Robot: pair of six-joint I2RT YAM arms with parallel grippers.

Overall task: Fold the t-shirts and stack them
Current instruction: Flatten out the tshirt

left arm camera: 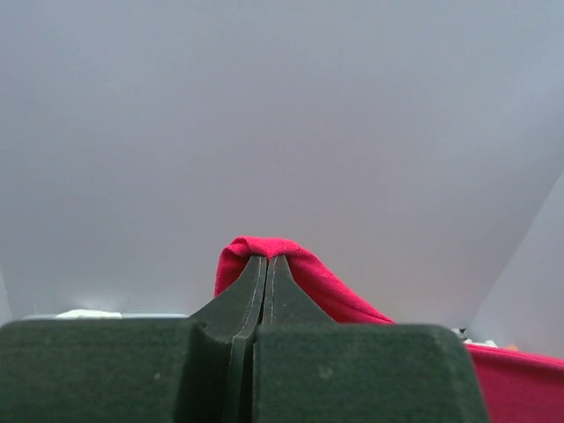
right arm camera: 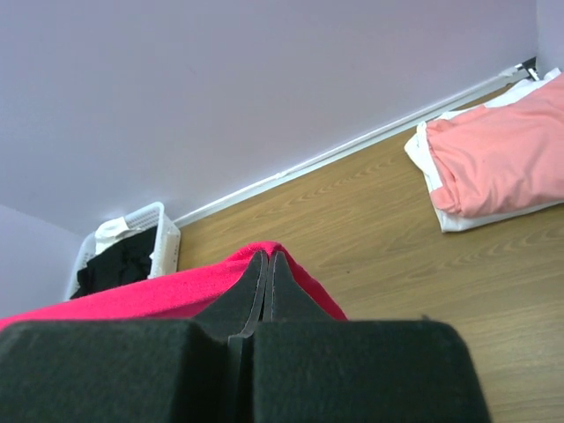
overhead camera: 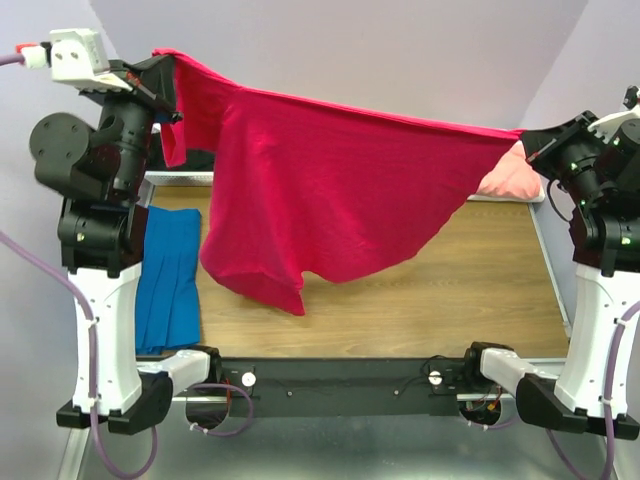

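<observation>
Red t-shirt (overhead camera: pixel 320 190) spans left gripper (overhead camera: pixel 168 76), right gripper (overhead camera: pixel 528 148)

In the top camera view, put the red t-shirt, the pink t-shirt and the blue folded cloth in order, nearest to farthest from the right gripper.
1. red t-shirt: clamped in the right gripper itself.
2. pink t-shirt: on the table, right side, close by that gripper.
3. blue folded cloth: far left side of the table.
</observation>
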